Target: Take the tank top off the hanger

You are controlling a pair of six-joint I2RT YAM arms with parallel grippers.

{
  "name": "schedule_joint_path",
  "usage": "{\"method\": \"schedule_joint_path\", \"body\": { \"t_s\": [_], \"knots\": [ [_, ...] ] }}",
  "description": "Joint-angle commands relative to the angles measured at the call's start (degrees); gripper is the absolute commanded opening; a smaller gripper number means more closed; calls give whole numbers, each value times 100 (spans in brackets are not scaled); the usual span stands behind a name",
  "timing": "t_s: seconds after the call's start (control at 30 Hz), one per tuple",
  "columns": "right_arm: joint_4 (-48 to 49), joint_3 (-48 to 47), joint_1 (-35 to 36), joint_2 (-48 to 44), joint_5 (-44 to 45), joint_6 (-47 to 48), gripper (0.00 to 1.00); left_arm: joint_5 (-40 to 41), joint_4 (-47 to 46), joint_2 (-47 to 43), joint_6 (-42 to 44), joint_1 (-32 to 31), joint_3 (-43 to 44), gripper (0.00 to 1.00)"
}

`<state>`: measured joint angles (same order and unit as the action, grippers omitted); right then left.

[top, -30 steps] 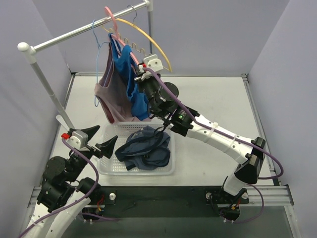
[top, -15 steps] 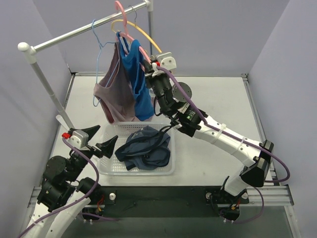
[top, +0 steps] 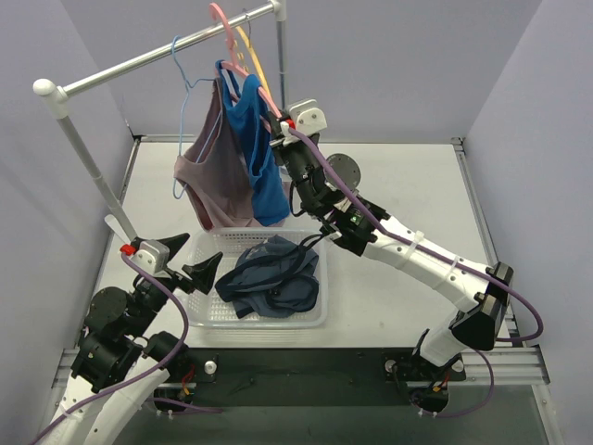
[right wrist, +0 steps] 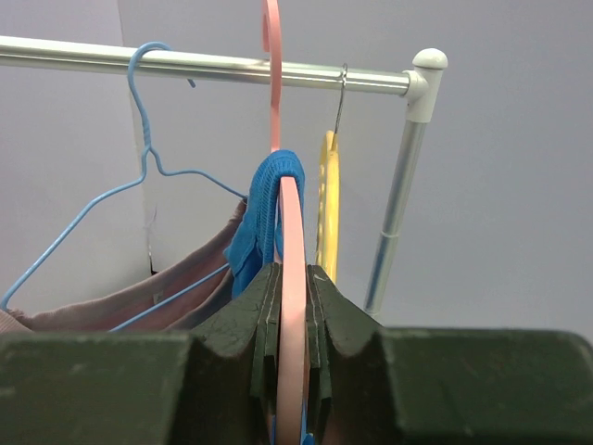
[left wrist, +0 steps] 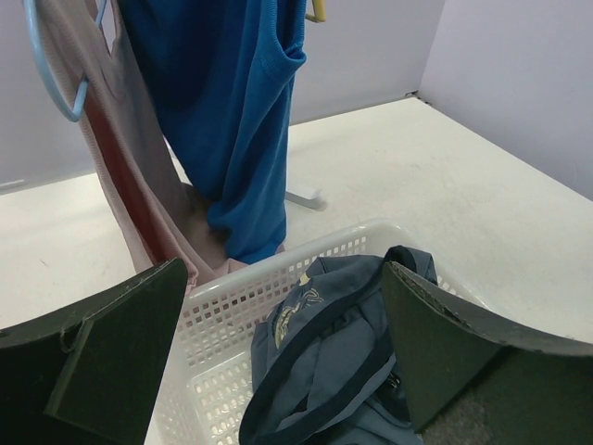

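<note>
Three hangers are counted: one pink plastic hanger [right wrist: 273, 83], one light blue wire hanger [right wrist: 142, 111], one yellow hanger [right wrist: 326, 204]. Two hung tops are counted: one blue tank top [top: 255, 158], one dusty pink tank top [top: 218, 176]. One metal rail [top: 139, 63], one white plastic basket [top: 208, 306] and one dark blue cloth bundle [top: 269, 278] are seen.

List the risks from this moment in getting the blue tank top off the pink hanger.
1. The right end effector is clamped on the pink hanger just below the strap of the blue tank top; sliding up could pinch the fabric.
2. The yellow hanger hangs close beside it on the rail; tilting may knock or hook it.
3. The left end effector is open, low by the basket, so nothing holds the top.
</note>
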<state>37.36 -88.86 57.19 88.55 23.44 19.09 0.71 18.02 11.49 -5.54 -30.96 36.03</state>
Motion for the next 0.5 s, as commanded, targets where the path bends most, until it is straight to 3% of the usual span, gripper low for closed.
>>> {"method": "schedule_joint_path", "body": {
  "t_s": [0.0,0.47],
  "knots": [
    [913,-237,-102,-435,-50,174,0,-71,-290,38,-35,46,-8,97],
    [1115,-219,-190,-383,55,683,0,-71,-273,134,-52,38,0,97]
  ]
}}
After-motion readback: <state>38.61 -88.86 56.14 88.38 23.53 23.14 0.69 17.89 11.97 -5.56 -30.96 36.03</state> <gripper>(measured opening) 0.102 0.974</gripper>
